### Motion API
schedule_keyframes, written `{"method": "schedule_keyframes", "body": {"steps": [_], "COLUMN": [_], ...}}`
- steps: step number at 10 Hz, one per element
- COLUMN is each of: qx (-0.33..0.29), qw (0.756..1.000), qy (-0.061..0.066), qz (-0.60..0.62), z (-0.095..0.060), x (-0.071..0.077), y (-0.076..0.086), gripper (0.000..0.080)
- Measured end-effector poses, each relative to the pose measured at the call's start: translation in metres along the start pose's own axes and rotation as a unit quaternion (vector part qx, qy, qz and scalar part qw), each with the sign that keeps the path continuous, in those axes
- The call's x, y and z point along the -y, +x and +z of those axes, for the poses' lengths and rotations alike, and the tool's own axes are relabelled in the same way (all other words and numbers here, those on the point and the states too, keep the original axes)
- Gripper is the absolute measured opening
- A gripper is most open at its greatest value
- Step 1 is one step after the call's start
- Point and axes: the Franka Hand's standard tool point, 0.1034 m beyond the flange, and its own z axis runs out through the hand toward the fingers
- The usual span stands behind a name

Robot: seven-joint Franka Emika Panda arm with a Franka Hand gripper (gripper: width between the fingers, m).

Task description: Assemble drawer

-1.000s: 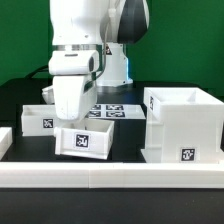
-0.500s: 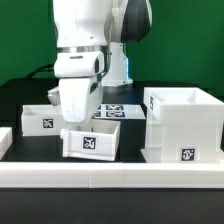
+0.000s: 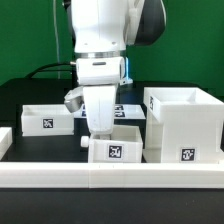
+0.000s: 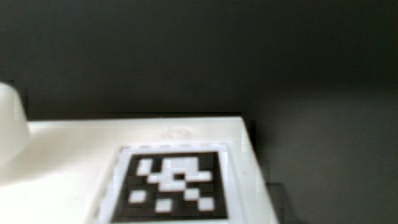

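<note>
My gripper (image 3: 100, 132) is shut on a small white knobbed tray (image 3: 117, 149) and holds it low over the black table, slightly tilted. The tray's tagged face points to the camera, and its right end is close to the tall white box casing (image 3: 185, 125) at the exterior view's right. A second small tray (image 3: 45, 118) rests at the exterior view's left. In the wrist view the held tray (image 4: 107, 140) fills the lower part, with its black-and-white tag (image 4: 173, 185) in sight. My fingertips are not clear there.
A long low white border rail (image 3: 110, 180) runs along the front. The marker board (image 3: 125, 110) lies flat behind the arm. A rounded white shape (image 4: 9, 120) shows at the edge of the wrist view; I cannot tell what it is.
My gripper has carried the small tray toward the exterior view's right, from near the left tray to beside the box casing. The casing and the left tray have not moved.
</note>
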Motion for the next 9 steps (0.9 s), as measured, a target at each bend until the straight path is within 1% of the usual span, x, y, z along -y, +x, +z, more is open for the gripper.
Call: {"method": "schedule_keyframes", "body": {"steps": [1, 2, 4, 5, 6, 7, 8, 9], "qx": [0.000, 0.001, 0.000, -0.001, -0.002, -0.002, -0.003, -0.003], "qw": [1.000, 1.000, 1.000, 1.000, 1.000, 1.000, 1.000, 1.000], "qy": [0.002, 0.015, 0.014, 0.018, 0.018, 0.012, 0.007, 0.008], "qz": [0.003, 0.003, 0.001, -0.003, -0.006, -0.009, -0.011, -0.009], "z": [0.001, 0.002, 0.003, 0.004, 0.004, 0.002, 0.002, 0.002], "x": [0.001, 0.004, 0.002, -0.001, -0.006, -0.011, -0.012, -0.012], "y": [-0.001, -0.002, 0.001, 0.005, 0.009, 0.014, 0.016, 0.015], "gripper": [0.0042, 0.0042, 0.0042, 0.0042, 0.0042, 0.0042, 0.0042, 0.0042]}}
